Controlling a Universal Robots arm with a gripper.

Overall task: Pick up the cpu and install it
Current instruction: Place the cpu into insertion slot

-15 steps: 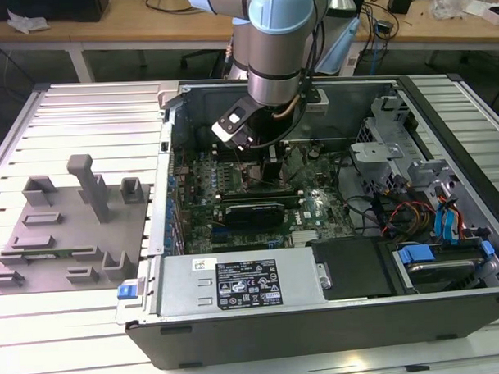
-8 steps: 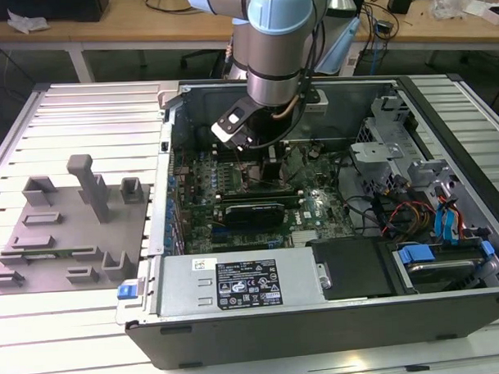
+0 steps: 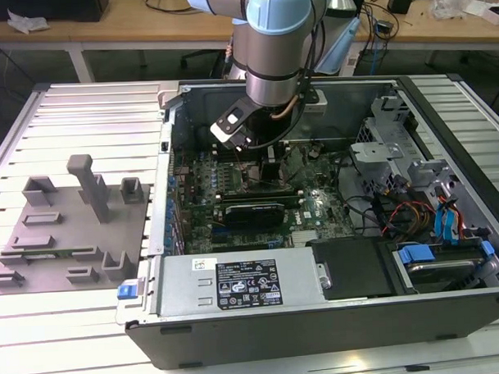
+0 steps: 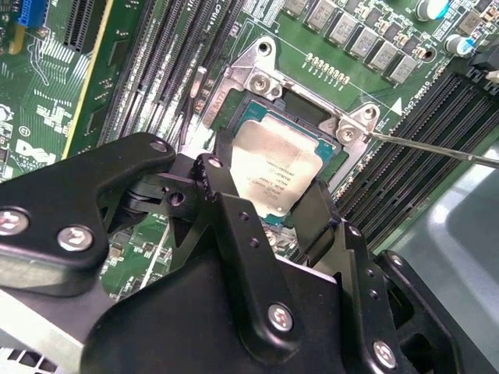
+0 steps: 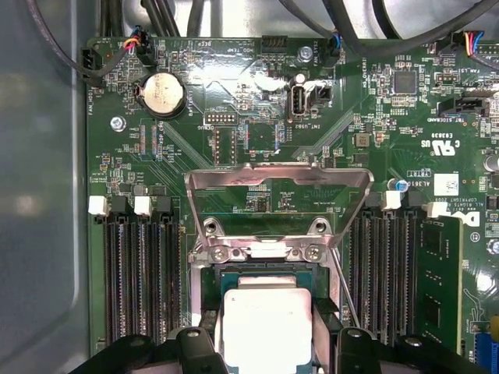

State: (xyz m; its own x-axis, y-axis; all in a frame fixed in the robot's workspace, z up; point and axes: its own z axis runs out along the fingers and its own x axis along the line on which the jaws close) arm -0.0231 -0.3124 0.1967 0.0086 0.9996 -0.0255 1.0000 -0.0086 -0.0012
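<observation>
Tool (image 4: 265,189) clenched on the cpu (image 4: 274,162) at the open socket.
Its 2 black fingers (image 4: 313,214) press opposite edges of the silvery chip, below the raised metal load plate (image 5: 273,173). Memory slots (image 5: 140,273) flank it on the green motherboard (image 5: 257,132), inside the computer case (image 3: 320,332) on the slatted table (image 3: 74,341).

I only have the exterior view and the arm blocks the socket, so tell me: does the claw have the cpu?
Observer: Yes, in both wrist views the claw grips the cpu by two opposite edges.
Operator: Is the socket open?
Observer: The metal load plate stands flipped up, off the socket.
Operator: Where's the cpu now?
Observer: In the second wrist view it lies inside the socket frame; fully seated or not, I can't tell.
</observation>
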